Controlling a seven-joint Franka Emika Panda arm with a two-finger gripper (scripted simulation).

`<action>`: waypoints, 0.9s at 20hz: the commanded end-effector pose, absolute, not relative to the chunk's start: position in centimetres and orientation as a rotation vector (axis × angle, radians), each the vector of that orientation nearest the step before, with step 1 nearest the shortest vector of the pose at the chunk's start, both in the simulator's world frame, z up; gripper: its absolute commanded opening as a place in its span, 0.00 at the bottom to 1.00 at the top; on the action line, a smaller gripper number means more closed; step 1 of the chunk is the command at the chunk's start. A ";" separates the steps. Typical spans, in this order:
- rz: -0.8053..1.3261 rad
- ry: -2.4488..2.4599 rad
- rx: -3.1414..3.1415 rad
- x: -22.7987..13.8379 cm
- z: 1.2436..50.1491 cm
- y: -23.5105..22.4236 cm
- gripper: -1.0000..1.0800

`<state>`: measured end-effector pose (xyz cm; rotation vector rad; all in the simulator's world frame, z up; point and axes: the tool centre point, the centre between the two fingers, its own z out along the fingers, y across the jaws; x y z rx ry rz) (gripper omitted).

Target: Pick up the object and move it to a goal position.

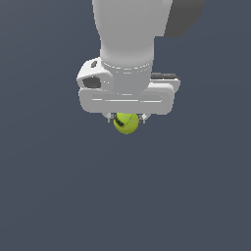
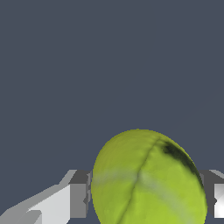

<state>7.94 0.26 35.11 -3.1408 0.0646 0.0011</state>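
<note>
The object is a small yellow-green ball (image 1: 126, 123) with a seam line and a black mark. It sits between the two short fingertips of my gripper (image 1: 126, 118), just under the white hand. In the wrist view the ball (image 2: 146, 179) fills the space between the grey fingers (image 2: 78, 194), which press against both of its sides. The gripper is shut on the ball. From the exterior view I cannot tell whether the ball touches the floor.
A flat dark blue-grey surface (image 1: 54, 186) spreads around the arm in every direction. The large white arm link (image 1: 128, 34) rises above the hand and hides what is behind it.
</note>
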 end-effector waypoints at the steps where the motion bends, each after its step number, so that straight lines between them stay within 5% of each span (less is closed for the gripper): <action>1: 0.001 0.064 -3.141 8.1 37.3 0.1 0.00; 18: 0.001 0.064 -3.141 9.4 45.3 -0.4 0.00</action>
